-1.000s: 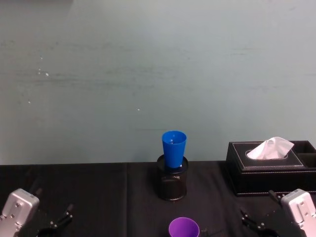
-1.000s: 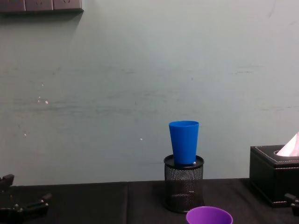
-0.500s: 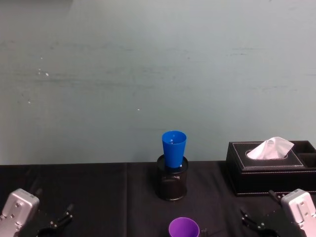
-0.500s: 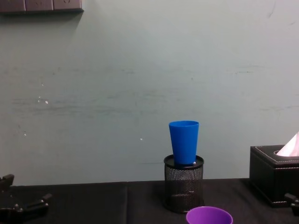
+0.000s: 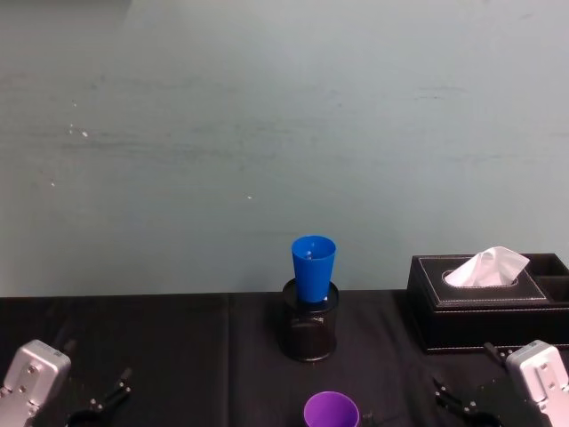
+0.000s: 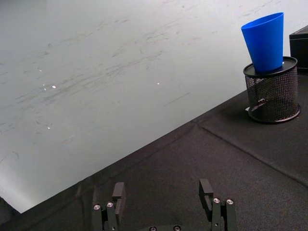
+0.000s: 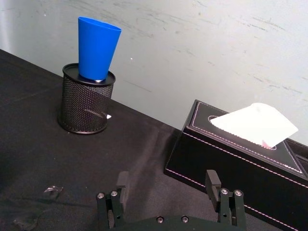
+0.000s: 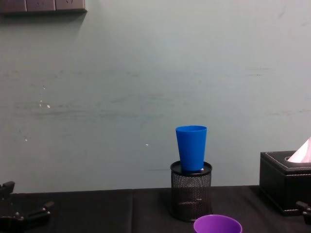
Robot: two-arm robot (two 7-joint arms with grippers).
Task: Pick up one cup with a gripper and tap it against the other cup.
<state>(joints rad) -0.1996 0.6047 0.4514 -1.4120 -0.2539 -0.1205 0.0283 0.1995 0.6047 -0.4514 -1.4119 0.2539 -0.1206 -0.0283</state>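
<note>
Pickup not started: left gripper (image 6: 162,196) and right gripper (image 7: 167,186) both gape empty. Next, probably: grab near purple cup (image 5: 332,411), tap far blue cup (image 5: 313,265).

Pen holder: you have a black wire-mesh pen holder (image 5: 310,336) standing upright mid-tabletop, towards the back
Tissue box: to its right and well apart, a black stitched tissue box (image 5: 484,316) sits by the back edge
Tissue: a white tissue (image 5: 486,266) pokes up from the box's top slot
Tabletop: your tabletop (image 5: 178,356) wears black cloth, with a seam just left of the pen holder
Wall: a pale grey-green wall (image 5: 267,133), faintly scuffed, stands behind everything
Wall plates: grey plates (image 8: 43,5) at your chest view's upper left corner
</note>
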